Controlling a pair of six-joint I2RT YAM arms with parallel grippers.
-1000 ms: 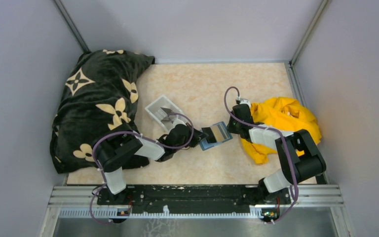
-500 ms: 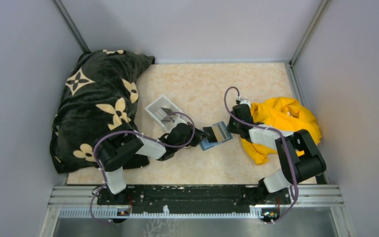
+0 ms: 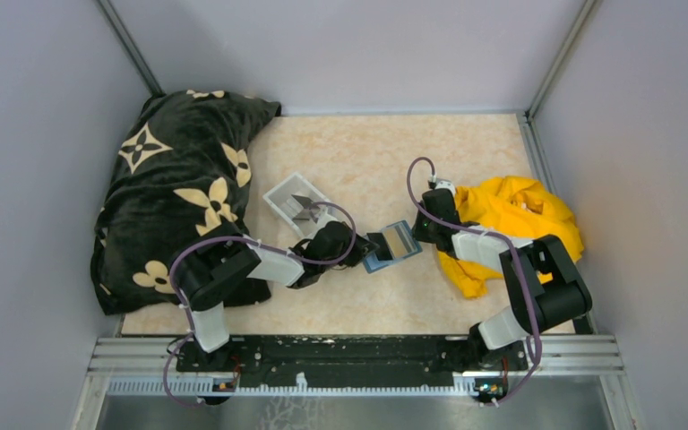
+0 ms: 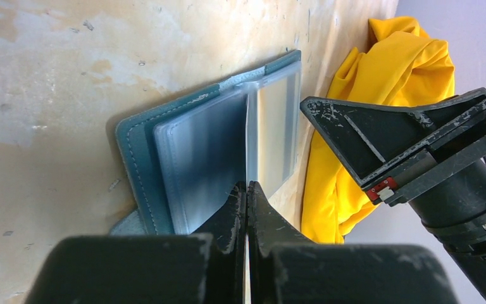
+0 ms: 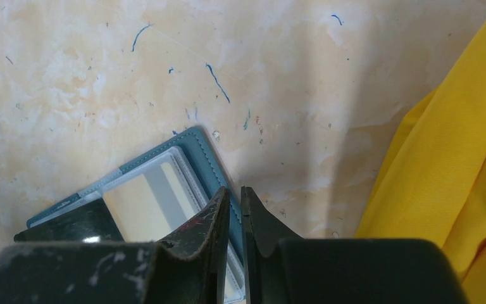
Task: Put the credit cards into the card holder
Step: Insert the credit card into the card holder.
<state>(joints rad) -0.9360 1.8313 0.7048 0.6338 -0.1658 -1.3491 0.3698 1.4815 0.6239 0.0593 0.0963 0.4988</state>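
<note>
The left gripper [image 4: 247,189] is pinching a thin black plastic card. Its jaws are fully together on the card's near edge, and the card is showing edge-on from the left wrist. The card is held over the clear plastic sleeves of the small flat teal-blue fold-open card holder [image 4: 140,158]. The holder is resting open on the beige marbled tabletop [image 3: 367,152], about midway between the two arms.

The right gripper [image 5: 235,201] is sitting at the holder's right-hand edge with its jaws nearly together. The teal cover is running into the narrow gap, so the gripper appears to be clamping that edge, though the fingers are hiding the contact.

Left of the holder and farther from the bases, a small clear-white rectangular plastic tray [image 3: 279,197] is standing on the tabletop with grey cards [image 3: 303,206] tilted inside. A black blanket with cream flower prints [image 3: 170,188] is lying heaped along the left side. A crumpled yellow cloth [image 3: 515,210] is lying at the right, just beside the right arm.
</note>
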